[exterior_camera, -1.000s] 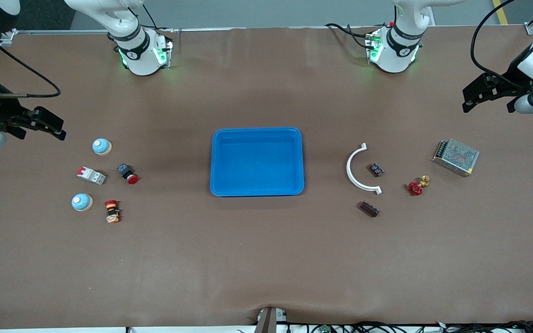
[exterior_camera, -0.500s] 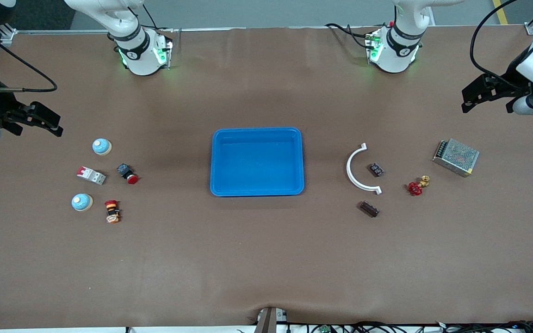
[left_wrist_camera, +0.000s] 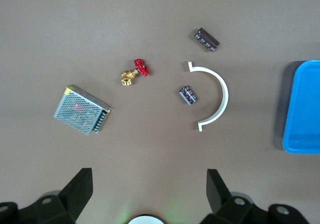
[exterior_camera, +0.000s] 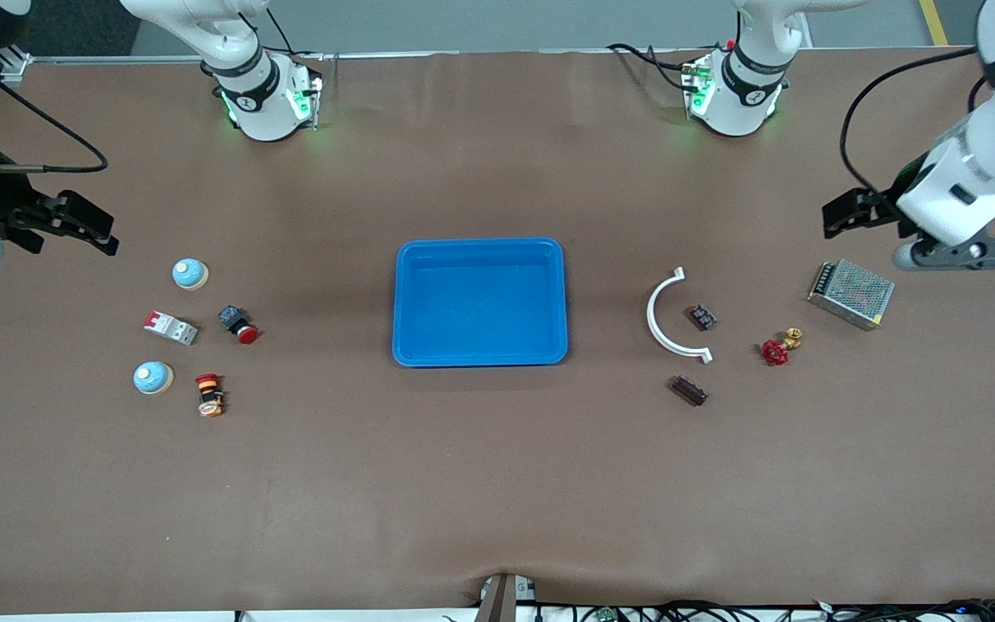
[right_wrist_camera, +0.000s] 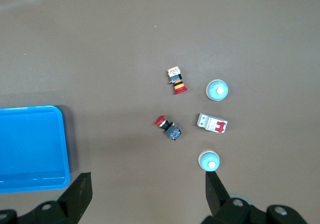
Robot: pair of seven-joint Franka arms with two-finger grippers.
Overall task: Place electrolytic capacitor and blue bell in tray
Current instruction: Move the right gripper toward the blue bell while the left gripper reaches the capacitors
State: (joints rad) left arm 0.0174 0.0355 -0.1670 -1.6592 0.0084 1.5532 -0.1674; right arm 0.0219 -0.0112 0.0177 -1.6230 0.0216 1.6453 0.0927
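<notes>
we hold both grippers, left gripper (exterior_camera: 847, 216) and right gripper (exterior_camera: 74, 226), apart and empty. capacitor (exterior_camera: 689, 390) lies nearer the left arm's end; bells (exterior_camera: 190, 274) beside the right gripper; tray (exterior_camera: 479, 246) between.

Toward left arm's end — white curved bracket (exterior_camera: 668, 316), red-handled brass valve (exterior_camera: 777, 347), metal mesh box (exterior_camera: 851, 294). Toward right arm's end — white circuit breaker (exterior_camera: 170, 327), two red pushbuttons (exterior_camera: 239, 325).

Even, bright overhead light, soft faint shadows beside the tray (exterior_camera: 479, 301), mild sheen on the brown surface (exterior_camera: 497, 484), sharp focus throughout.
</notes>
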